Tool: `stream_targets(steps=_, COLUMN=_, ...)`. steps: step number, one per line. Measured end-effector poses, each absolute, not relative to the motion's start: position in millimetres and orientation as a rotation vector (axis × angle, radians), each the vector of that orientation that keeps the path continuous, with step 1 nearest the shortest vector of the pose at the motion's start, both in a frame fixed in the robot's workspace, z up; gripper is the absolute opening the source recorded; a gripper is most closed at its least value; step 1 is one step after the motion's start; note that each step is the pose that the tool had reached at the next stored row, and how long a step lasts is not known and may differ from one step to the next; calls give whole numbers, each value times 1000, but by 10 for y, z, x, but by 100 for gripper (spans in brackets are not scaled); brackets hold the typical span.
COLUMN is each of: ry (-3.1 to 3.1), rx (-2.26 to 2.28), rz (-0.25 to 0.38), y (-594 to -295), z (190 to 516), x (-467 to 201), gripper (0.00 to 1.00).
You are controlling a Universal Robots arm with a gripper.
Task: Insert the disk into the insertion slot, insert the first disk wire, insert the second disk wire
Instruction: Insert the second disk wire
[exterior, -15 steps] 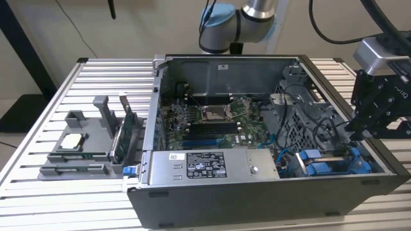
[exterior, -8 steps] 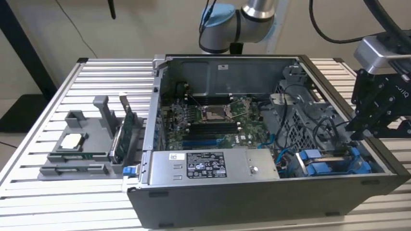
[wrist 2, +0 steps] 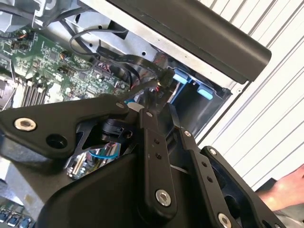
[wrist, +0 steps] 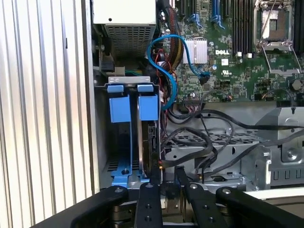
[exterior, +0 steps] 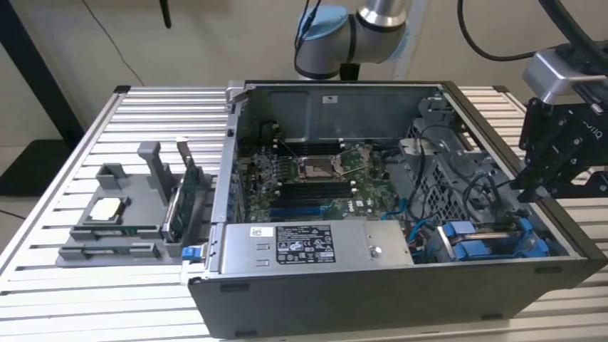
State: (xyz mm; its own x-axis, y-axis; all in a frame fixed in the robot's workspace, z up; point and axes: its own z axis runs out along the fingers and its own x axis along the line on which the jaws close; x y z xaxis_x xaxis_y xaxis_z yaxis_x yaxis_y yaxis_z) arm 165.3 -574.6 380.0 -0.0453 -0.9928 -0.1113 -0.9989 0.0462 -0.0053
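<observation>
Blue plastic (wrist: 148,105) hugs the disk (wrist: 152,142). The disk stands on its edge, down in its slot in a corner of the open computer box (exterior: 380,299). A second blue frame (wrist: 118,108) sits just beside it. The claw (wrist: 168,179) hangs above the disk, by the box's wall on the exterior view's right. It is narrow, its fingers (wrist: 151,199) pulled close together, and a black wire is held between them. Black wires (wrist: 199,137) lie loose near the slot, beside the green board (wrist: 228,57).
</observation>
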Motion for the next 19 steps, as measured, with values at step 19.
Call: stream_targets(steps=19, ry=2210, rx=-2111, rz=112, y=-5728, z=3794, x=1911, gripper=27)
